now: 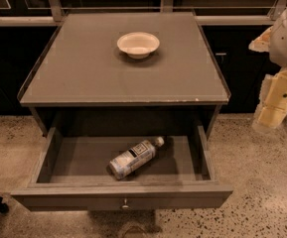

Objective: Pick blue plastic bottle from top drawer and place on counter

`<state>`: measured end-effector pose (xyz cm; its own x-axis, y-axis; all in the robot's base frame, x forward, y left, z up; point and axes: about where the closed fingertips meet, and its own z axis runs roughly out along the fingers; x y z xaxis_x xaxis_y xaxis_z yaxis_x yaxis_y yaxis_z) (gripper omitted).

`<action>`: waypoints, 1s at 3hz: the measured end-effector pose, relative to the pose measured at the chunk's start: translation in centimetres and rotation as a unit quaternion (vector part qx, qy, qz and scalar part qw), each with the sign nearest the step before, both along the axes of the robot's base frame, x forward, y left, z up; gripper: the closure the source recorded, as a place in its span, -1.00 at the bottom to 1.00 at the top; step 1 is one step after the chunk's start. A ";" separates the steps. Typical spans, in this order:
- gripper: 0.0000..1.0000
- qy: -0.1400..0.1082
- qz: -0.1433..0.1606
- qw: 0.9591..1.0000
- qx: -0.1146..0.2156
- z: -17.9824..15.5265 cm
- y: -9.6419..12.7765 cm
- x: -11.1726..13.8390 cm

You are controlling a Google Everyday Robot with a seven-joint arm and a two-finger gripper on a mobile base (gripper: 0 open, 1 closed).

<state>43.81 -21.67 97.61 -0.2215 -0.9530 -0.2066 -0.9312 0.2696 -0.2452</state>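
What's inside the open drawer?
Just the blue plastic bottle, lying on its side in the top drawer. The space farther back under the counter is dark and hidden. The hand hangs outside, beside the counter.

— Where is the bottle?
— The blue plastic bottle lies on its side in the top drawer, about mid-width, cap end to the far right, base to the near left.
— And the drawer?
— It stands open toward the near side, below the bench, with its knob at the centre of the front.
— On the bench?
— A bowl, centred, toward the far edge.
— The pincer?
— Right of the bench, above the floor, well apart from the bottle.
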 end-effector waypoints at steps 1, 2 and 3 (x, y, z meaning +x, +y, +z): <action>-1.00 0.000 0.000 1.000 0.000 0.0 0.0 0.0; -1.00 -0.010 -0.004 1.000 0.020 -1.2 0.5 0.1; -1.00 0.000 -0.017 0.996 0.087 -6.7 1.8 -0.3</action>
